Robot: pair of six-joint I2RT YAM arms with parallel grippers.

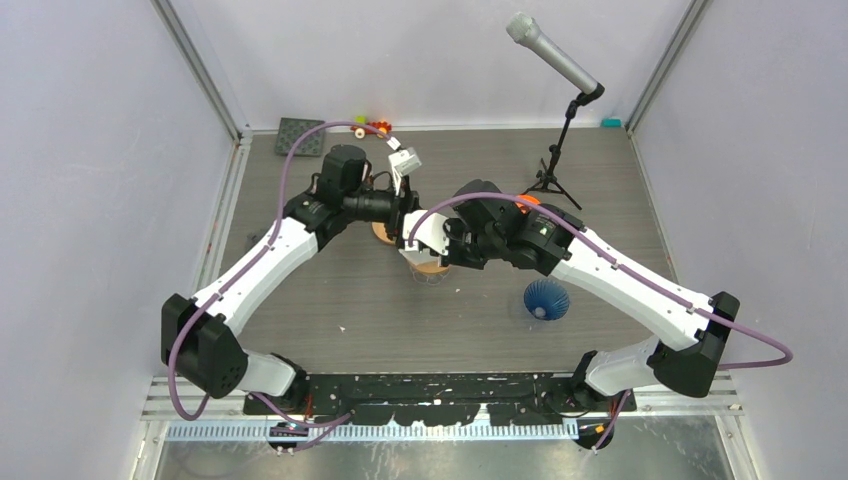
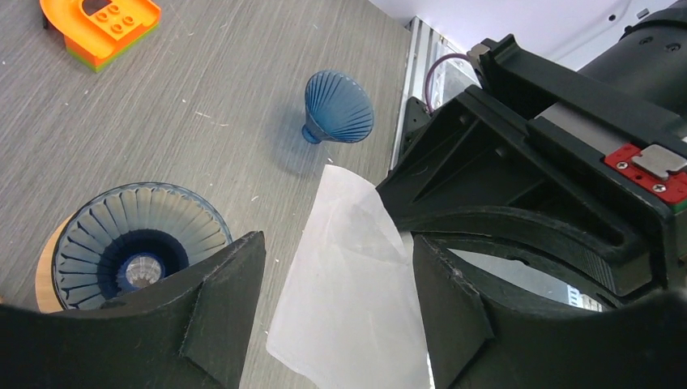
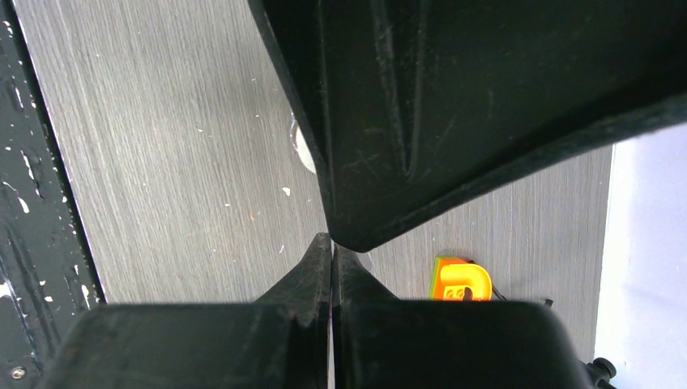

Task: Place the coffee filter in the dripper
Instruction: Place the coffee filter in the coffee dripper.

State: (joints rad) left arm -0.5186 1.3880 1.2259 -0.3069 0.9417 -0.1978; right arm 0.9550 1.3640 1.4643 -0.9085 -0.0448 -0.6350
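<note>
Handover step, I judge: right gripper (image 3: 332,248) jaws pressed together, apparently pinching the white paper coffee filter (image 2: 344,275) between spread left gripper (image 2: 336,324) jaws, beside the ribbed smoky-blue glass dripper (image 2: 138,243); next, left must close.

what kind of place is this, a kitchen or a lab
Most likely a robot lab cell, not a kitchen: two robot arms bolted to a table, blank white walls, and a microphone on a tripod.
</note>
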